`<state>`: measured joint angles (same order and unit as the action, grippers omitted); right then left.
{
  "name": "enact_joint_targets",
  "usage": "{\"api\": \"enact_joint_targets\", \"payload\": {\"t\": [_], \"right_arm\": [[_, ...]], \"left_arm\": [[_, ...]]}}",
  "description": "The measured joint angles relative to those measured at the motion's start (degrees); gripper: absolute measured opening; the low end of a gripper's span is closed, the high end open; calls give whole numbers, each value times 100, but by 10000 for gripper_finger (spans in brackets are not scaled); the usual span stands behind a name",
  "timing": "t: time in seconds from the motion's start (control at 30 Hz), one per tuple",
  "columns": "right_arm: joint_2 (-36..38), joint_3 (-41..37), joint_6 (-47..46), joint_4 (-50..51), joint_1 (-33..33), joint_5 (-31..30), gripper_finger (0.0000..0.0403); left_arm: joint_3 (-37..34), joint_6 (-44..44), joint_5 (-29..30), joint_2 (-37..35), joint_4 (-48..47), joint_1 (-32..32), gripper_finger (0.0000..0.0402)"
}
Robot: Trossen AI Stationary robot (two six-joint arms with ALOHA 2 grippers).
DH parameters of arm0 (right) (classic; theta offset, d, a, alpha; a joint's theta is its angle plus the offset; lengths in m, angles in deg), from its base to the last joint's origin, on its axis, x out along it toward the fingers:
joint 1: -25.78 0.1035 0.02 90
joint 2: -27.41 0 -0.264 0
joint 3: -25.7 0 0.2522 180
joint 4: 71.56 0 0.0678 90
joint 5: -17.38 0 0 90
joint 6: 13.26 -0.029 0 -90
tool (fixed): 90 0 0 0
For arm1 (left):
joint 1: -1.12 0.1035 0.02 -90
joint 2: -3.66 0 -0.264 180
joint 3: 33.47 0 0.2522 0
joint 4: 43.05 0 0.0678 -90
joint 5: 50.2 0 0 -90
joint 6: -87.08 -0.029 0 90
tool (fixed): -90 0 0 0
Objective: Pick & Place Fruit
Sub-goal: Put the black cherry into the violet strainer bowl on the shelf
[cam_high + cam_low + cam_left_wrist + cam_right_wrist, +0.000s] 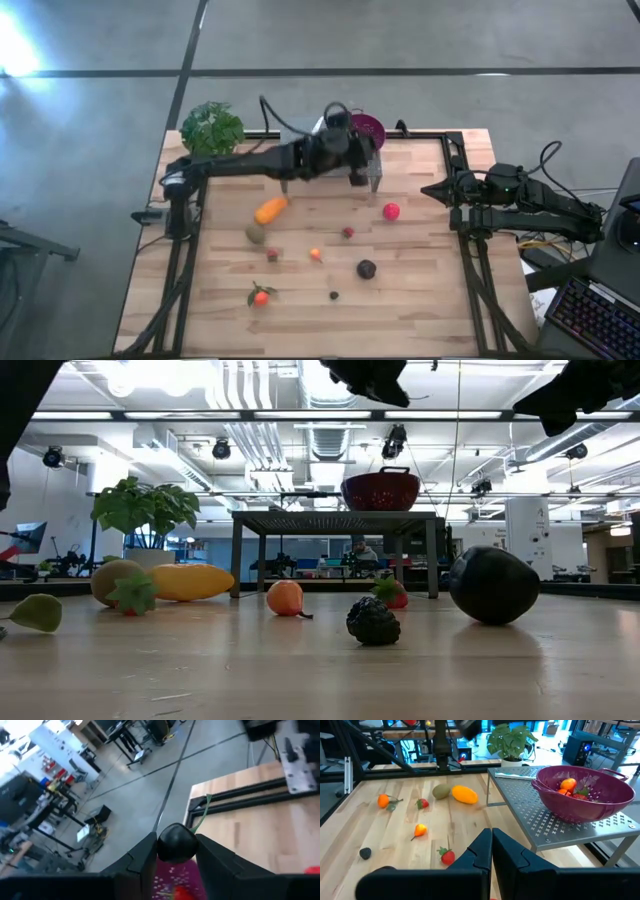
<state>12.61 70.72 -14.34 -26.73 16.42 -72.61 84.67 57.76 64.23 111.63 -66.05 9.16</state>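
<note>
My left gripper point(176, 851) is shut on a small dark round fruit point(176, 841) with a green stem. It hovers over the purple colander point(370, 128) at the table's far edge. The colander stands on a grey perforated metal stand point(535, 822) and holds orange and red fruit point(568, 785). Loose fruits lie on the wooden table: an elongated orange one point(270, 210), an olive-green one point(256, 233), a red ball point(391, 211), a dark purple ball point(366, 268) and several small pieces. My right gripper point(491, 845) waits shut at the table's right edge. My left gripper pinches the dark fruit by its two opposite sides point(162, 845) between its two fingers. The fingers come nearly level from the table's left side. The fruit is lifted clear, right above the colander's inside point(170, 877), with its green stem point(200, 817) pointing away from the gripper.
A leafy green plant point(212, 127) stands at the far left corner. A black frame rail point(455, 150) runs along the table's far and right edges. The right arm point(520, 195) is folded back at the right side. Bare wood lies along the near edge point(400, 330).
</note>
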Motion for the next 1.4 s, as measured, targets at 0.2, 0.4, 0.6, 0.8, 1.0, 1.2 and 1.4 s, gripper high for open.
{"api": "enact_joint_targets", "payload": {"t": [0.2,0.4,0.6,0.8,1.0,1.2,1.4], "right_arm": [[-2,0,0,0,-1,0,8],[-1,1,0,0,-1,0,8],[0,0,0,0,-2,0,8],[-1,0,0,-1,-2,0,8],[0,0,0,0,0,0,8],[-1,0,0,0,-2,0,8],[0,0,0,0,-2,0,8]], "left_arm": [[53,515,-624,0,-116,603,128],[50,965,-1157,48,-383,1107,128],[50,1393,-1816,208,-590,1453,128],[42,1442,-1842,462,-885,1523,127],[41,1421,-1788,563,-902,1528,127],[37,1418,-1765,562,-997,1530,129],[37,1412,-1747,557,-1182,1533,142]]}}
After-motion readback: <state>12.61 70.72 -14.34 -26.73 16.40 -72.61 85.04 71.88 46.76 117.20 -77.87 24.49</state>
